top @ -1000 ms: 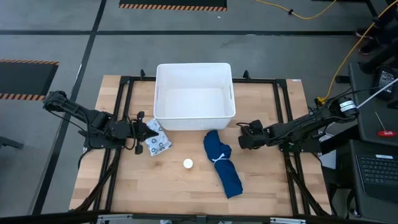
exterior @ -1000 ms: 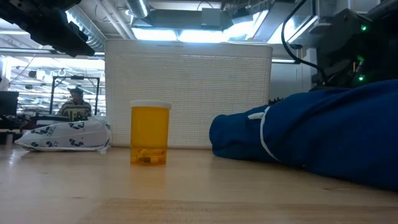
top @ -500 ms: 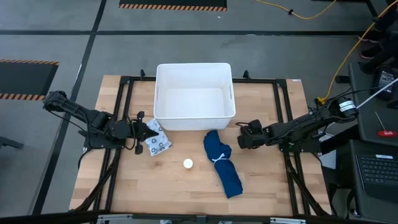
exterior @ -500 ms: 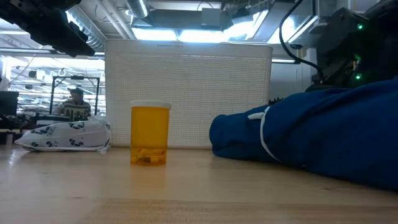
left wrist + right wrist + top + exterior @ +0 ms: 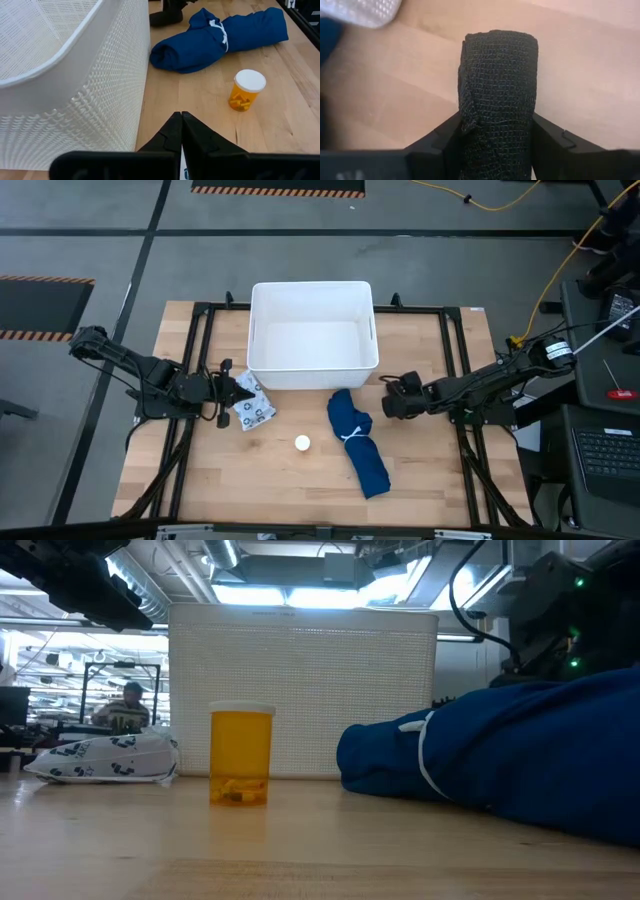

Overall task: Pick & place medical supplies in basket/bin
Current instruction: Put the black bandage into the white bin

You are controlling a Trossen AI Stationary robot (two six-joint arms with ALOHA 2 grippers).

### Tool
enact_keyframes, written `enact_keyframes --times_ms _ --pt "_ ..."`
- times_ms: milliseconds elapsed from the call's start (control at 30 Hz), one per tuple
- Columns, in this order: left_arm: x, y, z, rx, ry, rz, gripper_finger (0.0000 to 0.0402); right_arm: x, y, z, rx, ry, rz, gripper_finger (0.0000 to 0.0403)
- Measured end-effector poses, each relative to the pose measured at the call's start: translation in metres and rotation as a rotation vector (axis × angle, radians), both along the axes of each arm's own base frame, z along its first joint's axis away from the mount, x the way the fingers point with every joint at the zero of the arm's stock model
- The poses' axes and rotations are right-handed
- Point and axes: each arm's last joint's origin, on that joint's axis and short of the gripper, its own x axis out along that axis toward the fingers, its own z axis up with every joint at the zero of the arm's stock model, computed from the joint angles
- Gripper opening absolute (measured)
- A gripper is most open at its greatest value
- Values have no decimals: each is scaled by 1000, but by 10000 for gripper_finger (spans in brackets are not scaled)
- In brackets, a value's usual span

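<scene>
White rectangular plastic tub (image 5: 312,290) at table's far centre. Right gripper (image 5: 497,145) beside tub's corner, fingers clamped on black mesh wrap roll (image 5: 497,90). Left gripper (image 5: 179,131) fingers pressed together at patterned grey-white packet (image 5: 254,408). Dark-blue cloth bundle (image 5: 358,442) and white-capped amber pill bottle (image 5: 243,90) lie near tub.

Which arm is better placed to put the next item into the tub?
Right. Its gripper holds a black roll close to the tub; the left gripper is shut beside the packet, which lies on the table.
</scene>
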Motion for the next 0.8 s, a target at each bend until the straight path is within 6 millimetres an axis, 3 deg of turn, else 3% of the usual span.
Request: enact_keyframes --times_ms 367,633,800 --pt "0 0 0 0 -1 0 4 -12 -5 21 -77 -57 8 172" --pt "1 0 1 -4 -10 0 6 -25 -10 57 -211 -206 122 171" --pt "2 -1 3 -15 -37 0 7 -23 -11 98 -354 -271 252 171"
